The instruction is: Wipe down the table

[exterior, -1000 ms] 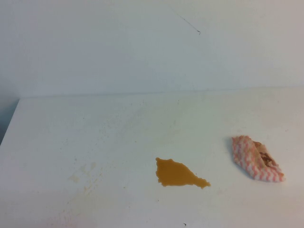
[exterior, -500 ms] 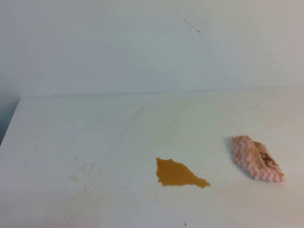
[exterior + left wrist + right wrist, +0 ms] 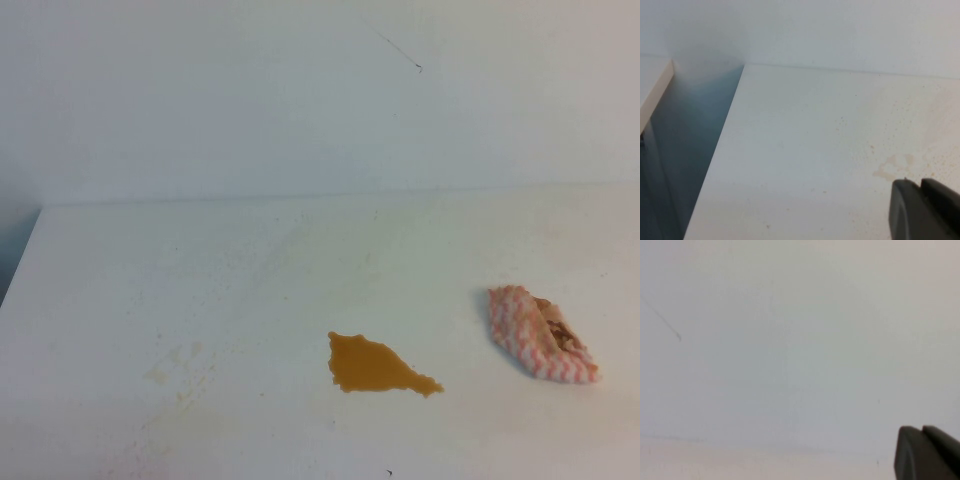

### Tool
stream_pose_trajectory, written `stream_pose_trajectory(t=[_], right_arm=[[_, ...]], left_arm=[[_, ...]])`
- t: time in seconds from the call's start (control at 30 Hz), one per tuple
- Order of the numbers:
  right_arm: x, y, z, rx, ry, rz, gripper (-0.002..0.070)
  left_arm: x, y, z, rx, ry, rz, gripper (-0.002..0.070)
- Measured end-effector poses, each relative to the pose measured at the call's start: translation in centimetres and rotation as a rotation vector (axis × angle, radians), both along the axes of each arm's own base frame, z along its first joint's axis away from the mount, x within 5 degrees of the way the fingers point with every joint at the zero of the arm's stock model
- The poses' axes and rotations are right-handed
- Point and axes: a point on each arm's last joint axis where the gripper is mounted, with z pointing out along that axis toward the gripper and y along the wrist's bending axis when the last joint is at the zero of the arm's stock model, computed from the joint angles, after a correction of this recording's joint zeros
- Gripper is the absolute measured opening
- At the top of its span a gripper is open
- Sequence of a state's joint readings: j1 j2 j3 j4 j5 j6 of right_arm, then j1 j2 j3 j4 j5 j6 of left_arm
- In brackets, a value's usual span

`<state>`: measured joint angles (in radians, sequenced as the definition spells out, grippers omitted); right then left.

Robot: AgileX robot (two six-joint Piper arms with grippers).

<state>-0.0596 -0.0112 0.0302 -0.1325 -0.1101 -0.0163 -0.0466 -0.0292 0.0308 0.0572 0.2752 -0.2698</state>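
White worktop (image 3: 200, 300): brown liquid puddle (image 3: 375, 365), pink-striped crumpled cloth (image 3: 540, 335) apart, right of it.
Left gripper (image 3: 920, 186): over worktop's left, fingers pressed together.
Right gripper (image 3: 922, 432): facing white wall (image 3: 790, 340), fingers pressed together.

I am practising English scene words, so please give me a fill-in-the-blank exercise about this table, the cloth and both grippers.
The brown spill lies on the ____ table.
The striped cloth lies to the spill's ____, not touching it.
The left gripper, shut, hangs above the table's left part and holds ____.
The right gripper, shut too, faces the ____.
Missing: white; right; nothing; wall.
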Motion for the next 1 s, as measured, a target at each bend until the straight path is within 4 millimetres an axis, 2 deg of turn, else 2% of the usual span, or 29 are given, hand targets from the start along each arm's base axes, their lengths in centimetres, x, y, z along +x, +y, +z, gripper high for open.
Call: stream_pose_trajectory(t=[0.5, 0.6, 0.77, 0.87, 1.0], right_arm=[[-1.7, 0.6, 4.3, 0.006, -0.509, 0.077, -0.0002], [-2.1, 0.7, 5.3, 0.001, -0.565, 0.083, -0.0002], [-3.2, 0.6, 9.5, 0.016, -0.57, 0.071, -0.0002], [-4.3, 0.5, 12.8, 0.079, -0.541, 0.074, -0.0002], [-3.7, 0.2, 16.2, 0.156, -0.378, 0.053, -0.0002]], left_arm=[[0.0, 0.0, 0.0, 0.0, 0.0, 0.0, 0.0], [0.0, 0.0, 0.0, 0.0, 0.0, 0.0, 0.0], [0.0, 0.0, 0.0, 0.0, 0.0, 0.0, 0.0], [0.0, 0.0, 0.0, 0.0, 0.0, 0.0, 0.0], [0.0, 0.0, 0.0, 0.0, 0.0, 0.0, 0.0]])
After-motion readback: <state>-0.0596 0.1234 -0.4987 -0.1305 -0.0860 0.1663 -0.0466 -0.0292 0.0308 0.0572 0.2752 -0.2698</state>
